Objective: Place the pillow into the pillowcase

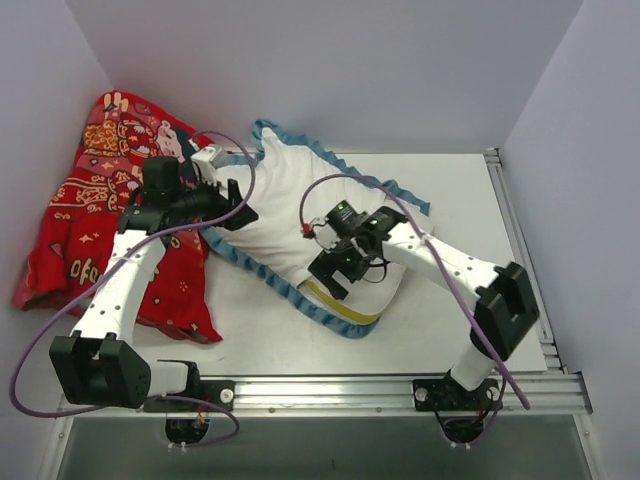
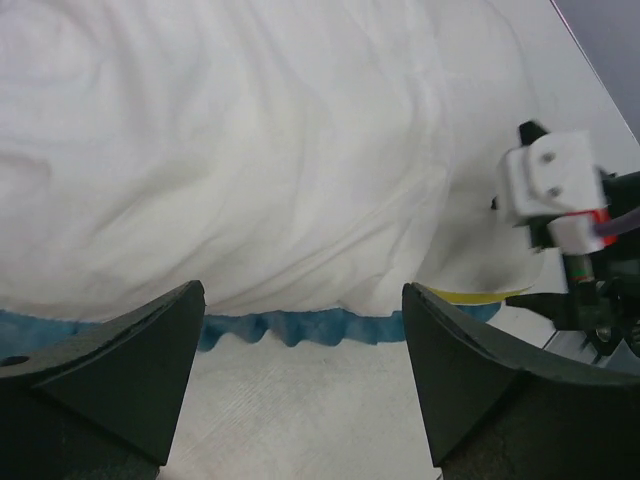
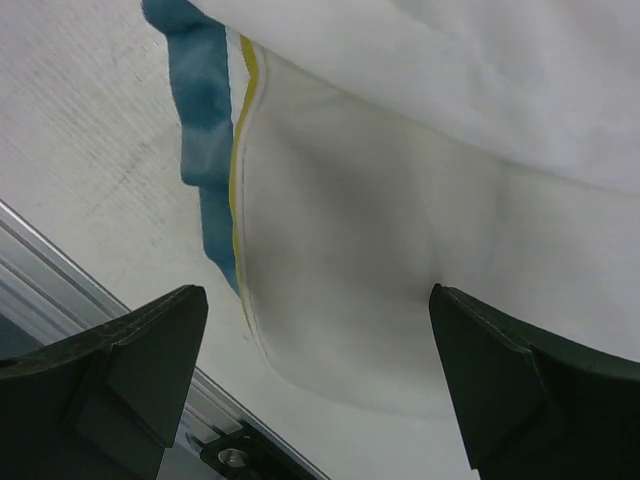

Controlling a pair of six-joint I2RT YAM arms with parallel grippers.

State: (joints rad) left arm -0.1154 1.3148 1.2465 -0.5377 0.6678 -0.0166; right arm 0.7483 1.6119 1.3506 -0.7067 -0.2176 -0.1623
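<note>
The pillowcase (image 1: 290, 200) lies in the middle of the table, white side out, with blue ruffled trim along its edges. The white pillow (image 1: 372, 298) with yellow piping pokes out of its near end; the rest is hidden under the white cloth. My left gripper (image 1: 240, 208) is open and empty at the pillowcase's left edge; the left wrist view has the ruffle (image 2: 290, 328) just ahead of the gripper (image 2: 300, 390). My right gripper (image 1: 332, 280) is open and empty above the pillow's exposed end (image 3: 350, 250), as the right wrist view (image 3: 315, 390) confirms.
A red cartoon-figure cloth (image 1: 110, 210) lies bunched at the left under my left arm. A metal rail (image 1: 400, 385) runs along the table's near edge and another along the right edge (image 1: 515, 230). Walls close in the back and sides.
</note>
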